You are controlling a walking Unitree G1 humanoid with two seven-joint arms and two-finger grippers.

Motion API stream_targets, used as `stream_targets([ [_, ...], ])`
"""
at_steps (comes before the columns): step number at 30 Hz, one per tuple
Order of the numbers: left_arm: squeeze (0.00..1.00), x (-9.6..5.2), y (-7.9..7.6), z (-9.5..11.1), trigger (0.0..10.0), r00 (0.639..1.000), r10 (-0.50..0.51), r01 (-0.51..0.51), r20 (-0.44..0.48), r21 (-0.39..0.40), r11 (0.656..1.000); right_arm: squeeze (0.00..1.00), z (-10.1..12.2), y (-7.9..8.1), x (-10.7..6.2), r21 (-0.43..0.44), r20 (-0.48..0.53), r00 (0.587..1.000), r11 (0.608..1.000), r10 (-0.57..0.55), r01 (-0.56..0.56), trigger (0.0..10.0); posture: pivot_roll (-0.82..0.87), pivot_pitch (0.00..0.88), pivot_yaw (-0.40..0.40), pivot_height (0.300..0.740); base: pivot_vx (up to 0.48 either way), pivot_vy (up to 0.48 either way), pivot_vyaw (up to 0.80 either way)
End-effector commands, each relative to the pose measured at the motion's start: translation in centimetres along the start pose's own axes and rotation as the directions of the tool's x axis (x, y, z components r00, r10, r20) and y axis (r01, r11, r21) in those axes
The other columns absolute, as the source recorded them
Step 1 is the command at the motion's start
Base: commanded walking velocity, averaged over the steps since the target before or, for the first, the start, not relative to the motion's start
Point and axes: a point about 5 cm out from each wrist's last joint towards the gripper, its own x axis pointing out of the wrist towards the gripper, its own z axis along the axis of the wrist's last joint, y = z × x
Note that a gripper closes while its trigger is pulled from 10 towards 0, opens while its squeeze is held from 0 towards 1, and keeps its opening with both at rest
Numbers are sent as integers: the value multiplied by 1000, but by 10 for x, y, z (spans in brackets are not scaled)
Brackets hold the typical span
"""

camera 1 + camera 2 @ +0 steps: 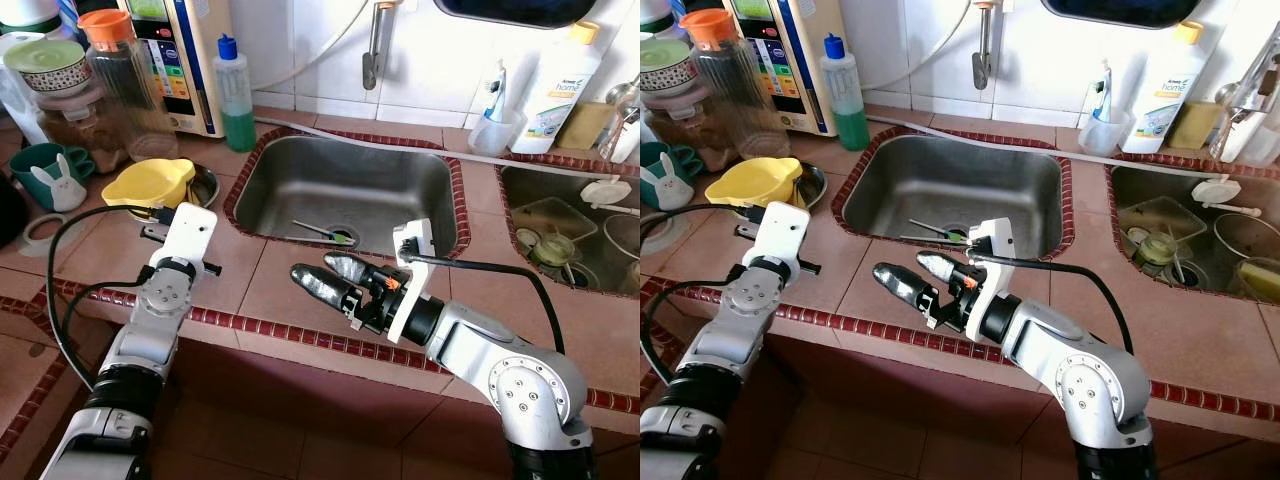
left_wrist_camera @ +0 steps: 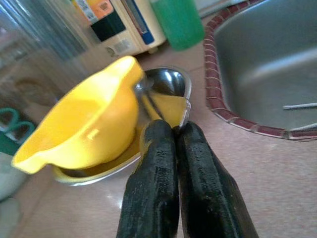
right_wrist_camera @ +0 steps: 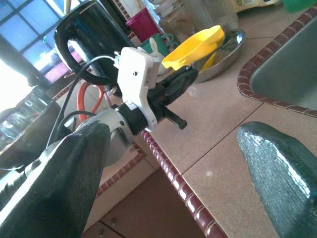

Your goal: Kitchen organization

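White detergent bottle [image 1: 563, 88] right of the sink, label reading "home", other print too small to read

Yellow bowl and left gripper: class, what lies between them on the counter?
Nothing: in the left wrist view the left gripper, fingers shut, points at the yellow bowl resting in a steel dish, with bare counter beneath.

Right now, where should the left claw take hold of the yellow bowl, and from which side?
Probably the yellow bowl's near rim, approached from the counter edge. It sits tilted in a shallow steel dish, so that thin lip is raised and exposed. The left claw is shut right before it and would have to open to straddle the rim.
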Motion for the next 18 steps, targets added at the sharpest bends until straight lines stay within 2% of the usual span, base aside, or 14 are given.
stream_targets([
  [1,0,-2,4,3,0,1000,6,-6,12,33,999,0,2,5,1,-11,4,1000,1000,24,-24,10000,0,82,26,740,0,0,0],
  [18,0,-8,3,12,0,999,10,-12,34,57,998,0,2,4,1,-14,3,1000,1000,22,-22,10000,4,79,28,740,0,0,0],
])
